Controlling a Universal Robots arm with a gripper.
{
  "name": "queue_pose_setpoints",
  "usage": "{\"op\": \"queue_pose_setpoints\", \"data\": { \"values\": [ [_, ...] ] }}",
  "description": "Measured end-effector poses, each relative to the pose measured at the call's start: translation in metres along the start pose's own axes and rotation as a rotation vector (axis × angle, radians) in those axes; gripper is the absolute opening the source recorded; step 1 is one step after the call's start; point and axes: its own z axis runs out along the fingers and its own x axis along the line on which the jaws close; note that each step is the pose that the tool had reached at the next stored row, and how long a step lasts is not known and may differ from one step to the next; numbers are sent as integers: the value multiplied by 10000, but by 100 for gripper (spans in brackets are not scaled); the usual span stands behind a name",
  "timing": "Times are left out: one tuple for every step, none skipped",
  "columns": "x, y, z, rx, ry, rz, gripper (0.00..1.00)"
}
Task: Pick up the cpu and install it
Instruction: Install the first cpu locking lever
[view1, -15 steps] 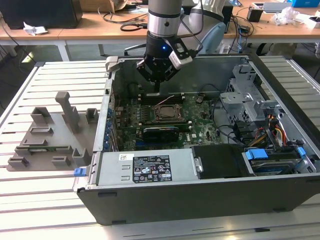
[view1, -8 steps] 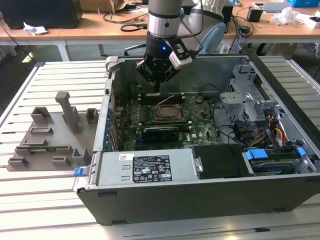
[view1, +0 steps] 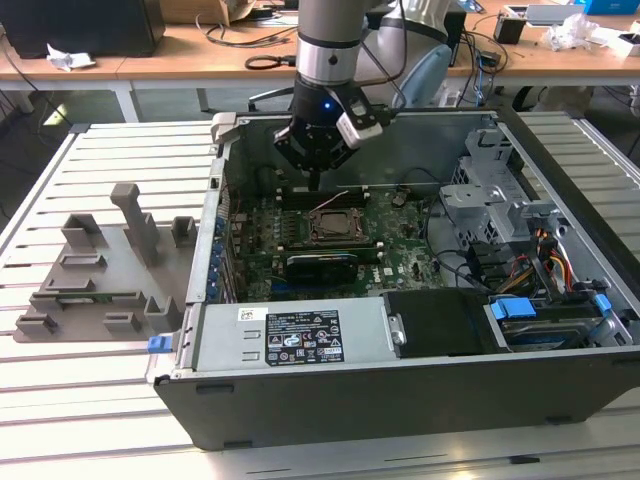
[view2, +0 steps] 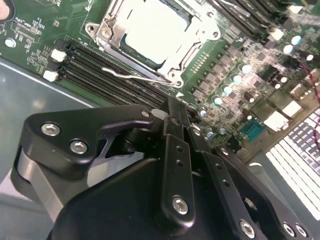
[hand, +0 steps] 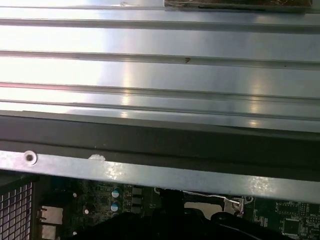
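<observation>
Inside the socket (view2: 152, 37) near the middle of the motherboard (view1: 340, 245): the cpu (view2: 150, 30), a flat square chip with a pale, shiny top, lying level within the socket's metal frame. In the exterior view the cpu (view1: 331, 225) reads as a small square framed by dark metal. A thin wire lever (view2: 132, 75) slants up and away from one edge of the frame. Dark memory slots (view2: 100, 67) lie in parallel rows just beside the socket.

Above and just beyond the socket, toward the far wall of the case: the gripper (view1: 314, 185), black, hanging from the arm (view1: 328, 45), tip pointed down at the board, apart from the cpu. In the second wrist view the gripper (view2: 172, 112) has its two fingers (view2: 175, 145) pressed together at the tip, nothing between them.

Around the board: an open computer case (view1: 300, 420) lying on its side, a labelled power supply (view1: 290, 335) along its near edge, a metal drive cage (view1: 485, 195) on the exterior view's right.

Beside the case, on the exterior view's left: a grey plastic holder tray (view1: 100, 270) resting on the slatted metal table (view1: 110, 160).

Beyond the table: a wooden desk (view1: 200, 50) with cables.
</observation>
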Motion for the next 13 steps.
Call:
{"op": "queue_pose_setpoints", "data": {
  "values": [
    [-13,0,15,0,3,0,11],
    [-26,-1,30,1,5,-1,11],
    [-54,0,56,0,13,-1,11],
    [-89,2,85,0,24,1,11],
    [-107,6,97,1,26,-1,11],
    [-121,14,111,-1,28,-2,11],
    [-137,24,125,-1,30,-1,11],
    [-159,34,141,-3,34,-1,11],
    [-172,38,152,-3,37,-2,11],
    [-190,42,165,-1,43,0,11],
    [-217,44,178,-2,50,0,11],
    [-260,46,192,-3,57,-2,11],
    [-280,46,198,-3,61,-2,11]
  ]
}}
